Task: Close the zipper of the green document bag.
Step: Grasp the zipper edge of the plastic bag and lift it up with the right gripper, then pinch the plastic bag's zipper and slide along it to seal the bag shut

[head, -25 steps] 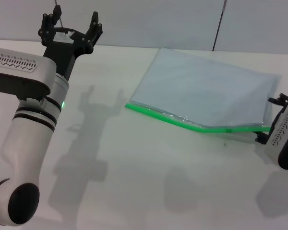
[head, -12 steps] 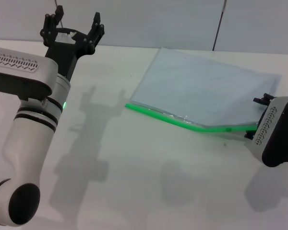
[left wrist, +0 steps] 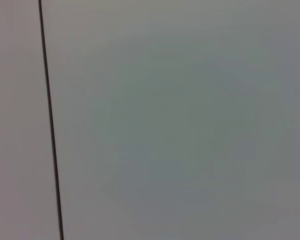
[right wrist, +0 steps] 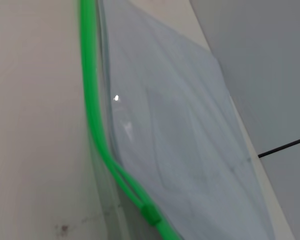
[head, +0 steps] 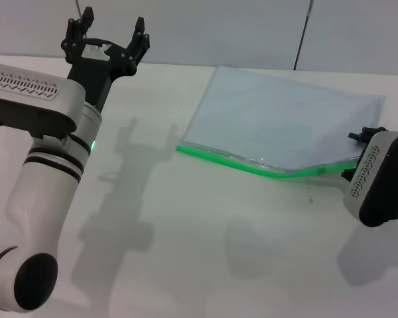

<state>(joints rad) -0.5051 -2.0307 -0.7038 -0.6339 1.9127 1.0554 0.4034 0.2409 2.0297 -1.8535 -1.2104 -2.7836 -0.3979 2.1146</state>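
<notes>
Head view first: two arms showed over one white counter (head: 186, 252). The left arm rose from the near left corner, bent at the elbow, and reached up and away toward the far edge, well apart from the bag. Its left gripper (head: 107, 33) was held high against the grey wall (head: 219, 30), dark fingers (head: 138, 36) spread wide with nothing between them, jaws released. The right gripper (head: 366, 154) sat low at the right side of the counter, its white and black housing tilted, right at the bag's right end where the green strip finished. Its fingers were mostly hidden behind the housing, so whether the jaws were clenched or released could not be told. One green document bag (head: 285, 122) lay on the far right part of the counter, pale and translucent. One zipper (head: 252, 165) ran along its near long edge as a bright green line, bowing slightly toward the right.

Left wrist view: only plain grey wall with one thin dark seam line (left wrist: 49, 120).

Right wrist view: the single zipper (right wrist: 92, 95) ran close to the camera, with the bag's clear sheet (right wrist: 180, 130) beside it. Near the camera the green strip split into two strands meeting at a small green slider (right wrist: 149, 214).
</notes>
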